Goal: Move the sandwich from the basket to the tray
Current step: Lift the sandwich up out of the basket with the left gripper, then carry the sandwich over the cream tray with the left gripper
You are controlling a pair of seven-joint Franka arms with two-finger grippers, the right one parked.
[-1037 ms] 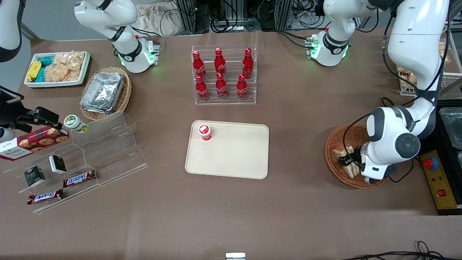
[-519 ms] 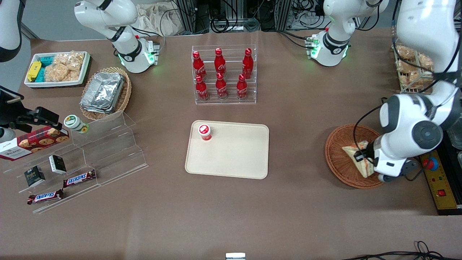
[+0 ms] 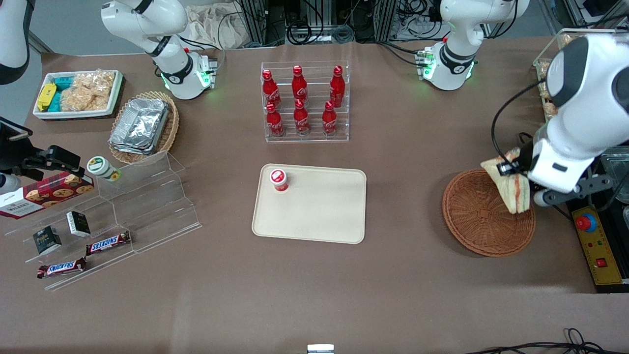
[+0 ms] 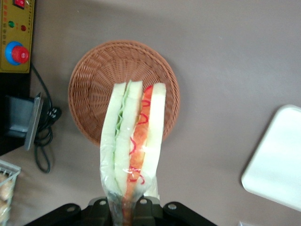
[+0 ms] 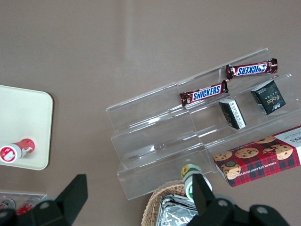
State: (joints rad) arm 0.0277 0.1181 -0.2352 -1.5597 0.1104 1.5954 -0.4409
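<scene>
The gripper (image 3: 511,169) pinches the sandwich (image 3: 511,189) by one narrow end, and the wedge hangs from it in the air, its bread and red and green layers fanning out away from the fingers in the wrist view, where the sandwich (image 4: 134,146) looks wrapped in clear film. That hold is the first worry: only a small part of a soft, wrapped wedge sits between the fingers, so a quick swing could make it slip in the film, rotate about the pinch or drop. Directly below the gripper lies the round reddish-brown wicker basket (image 3: 484,216), now without anything in it; a drop here would likely land on its rim or on the table just beside it, and a low carry could catch the dangling tip on the wicker edge. Well away from the gripper, toward the middle of the table, waits the cream tray (image 3: 319,216). On one corner of it stands a small red-capped pot (image 3: 279,180), so a set-down aimed too near that corner could knock it over. The bare part of the tray nearest the gripper seems the safer target. Releasing from too high might let the wedge tumble or bounce over the low rim. Farther off than the tray, the clear rack of red cola bottles (image 3: 304,101) stands clear of a direct path, though a wide swing could reach it
</scene>
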